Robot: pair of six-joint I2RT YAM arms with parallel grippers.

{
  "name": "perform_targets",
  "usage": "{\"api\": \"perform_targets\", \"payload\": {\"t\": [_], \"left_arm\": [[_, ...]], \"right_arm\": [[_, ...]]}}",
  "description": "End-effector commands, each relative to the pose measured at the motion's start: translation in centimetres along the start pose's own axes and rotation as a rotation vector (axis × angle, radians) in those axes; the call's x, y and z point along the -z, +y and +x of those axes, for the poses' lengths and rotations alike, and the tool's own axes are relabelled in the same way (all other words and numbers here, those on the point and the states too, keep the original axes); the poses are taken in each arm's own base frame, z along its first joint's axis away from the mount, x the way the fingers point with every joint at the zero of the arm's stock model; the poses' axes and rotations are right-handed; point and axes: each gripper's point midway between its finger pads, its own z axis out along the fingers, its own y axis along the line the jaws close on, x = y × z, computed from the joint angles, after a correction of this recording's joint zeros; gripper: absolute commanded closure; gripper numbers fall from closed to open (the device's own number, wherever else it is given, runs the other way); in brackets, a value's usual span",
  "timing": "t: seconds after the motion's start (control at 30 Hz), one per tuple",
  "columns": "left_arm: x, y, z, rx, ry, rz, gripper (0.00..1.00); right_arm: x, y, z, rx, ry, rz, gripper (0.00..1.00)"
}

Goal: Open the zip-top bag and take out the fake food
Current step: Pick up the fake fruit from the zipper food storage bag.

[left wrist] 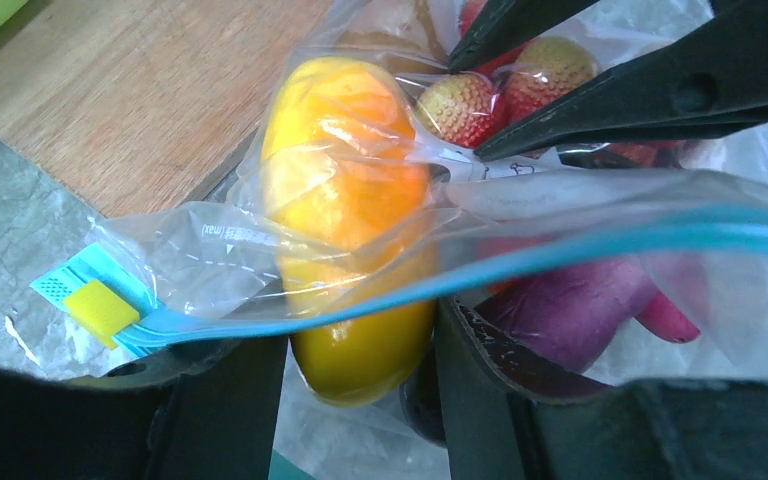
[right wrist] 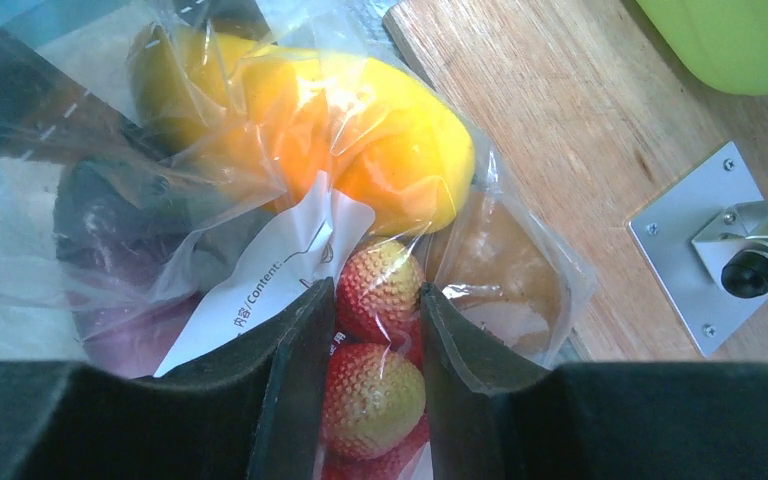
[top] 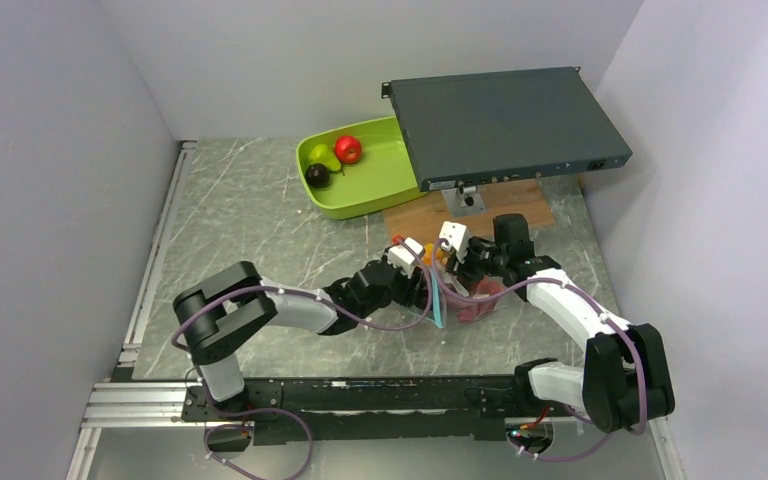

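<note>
My left fingers gripped the mango, right fingers pinned the lychees through the bag; slow straight pull judged best.

The grey marbled table carries three things directly. A lime-green tray sits well beyond the left gripper, and a wooden board lies just beyond the right gripper. The zip-top bag lies at both grippers' fingertips, its far corner reaching the board's edge.
</note>
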Motion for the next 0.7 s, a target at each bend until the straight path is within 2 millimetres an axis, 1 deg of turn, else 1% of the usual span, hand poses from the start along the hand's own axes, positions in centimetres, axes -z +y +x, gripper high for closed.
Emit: {"api": "perform_targets", "payload": {"t": [0.0, 0.17, 0.3, 0.4, 0.5, 0.67], "left_arm": [[1.4, -0.5, -1.8, 0.019, -0.010, 0.052, 0.97], [2.6, -0.6, -1.4, 0.062, 0.011, 0.107, 0.98], [3.2, -0.2, -1.6, 0.129, 0.016, 0.146, 0.98], [3.7, -0.4, -1.6, 0.180, 0.038, 0.190, 0.98], [4.1, -0.6, -1.4, 0.202, 0.067, 0.223, 0.98], [5.0, -1.1, -0.2, 0.207, 0.148, 0.256, 0.98]], "right_arm": [[0.5, -0.3, -0.6, -0.004, -0.010, 0.001, 0.61], [0.5, 0.6, -0.5, 0.015, -0.021, -0.043, 0.61], [0.6, 2.0, -0.8, 0.033, -0.048, -0.107, 0.61], [0.6, 2.8, -1.0, 0.048, -0.064, -0.143, 0.60], [0.6, 3.1, -0.9, 0.057, -0.063, -0.152, 0.60], [0.5, 3.2, -0.7, 0.064, -0.057, -0.153, 0.60]]}}
